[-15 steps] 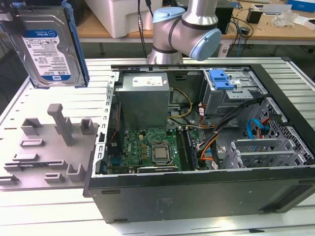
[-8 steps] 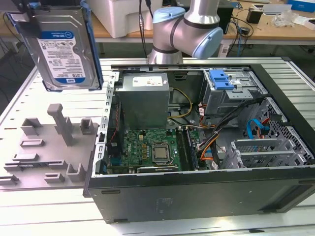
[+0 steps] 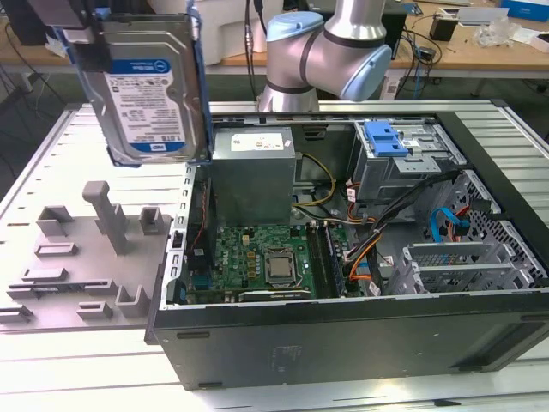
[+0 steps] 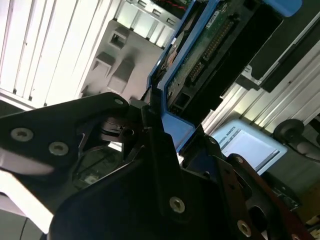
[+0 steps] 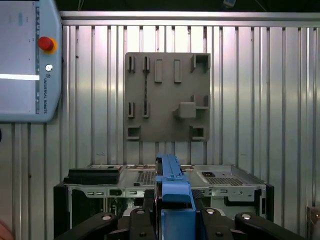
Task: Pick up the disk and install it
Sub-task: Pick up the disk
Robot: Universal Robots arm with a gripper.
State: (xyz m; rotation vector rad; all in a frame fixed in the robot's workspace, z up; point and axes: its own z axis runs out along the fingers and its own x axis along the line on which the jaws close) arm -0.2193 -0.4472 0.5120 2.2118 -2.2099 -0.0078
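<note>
The disk [image 3: 146, 81], a silver hard drive with a white-and-blue label in a blue carrier rail, hangs upright in the air at the exterior view's upper left, above the grey fixture plate [image 3: 77, 249]. My gripper [image 3: 81, 21] holds it from above. In the second wrist view my black fingers [image 4: 150, 135] are clamped on the blue rail, and the disk's [image 4: 200, 55] green circuit board faces the camera. In the first wrist view the blue rail edge of the disk [image 5: 170, 182] stands between my gripper's [image 5: 172, 220] fingers.
An open computer case [image 3: 343, 343] lies on the ribbed metal table, to the exterior view's right of the disk. Inside it are a motherboard [image 3: 257, 257], a grey power supply box [image 3: 253, 172] and a drive cage with a blue latch [image 3: 384, 137]. A teach pendant [image 5: 25, 60] lies on the table.
</note>
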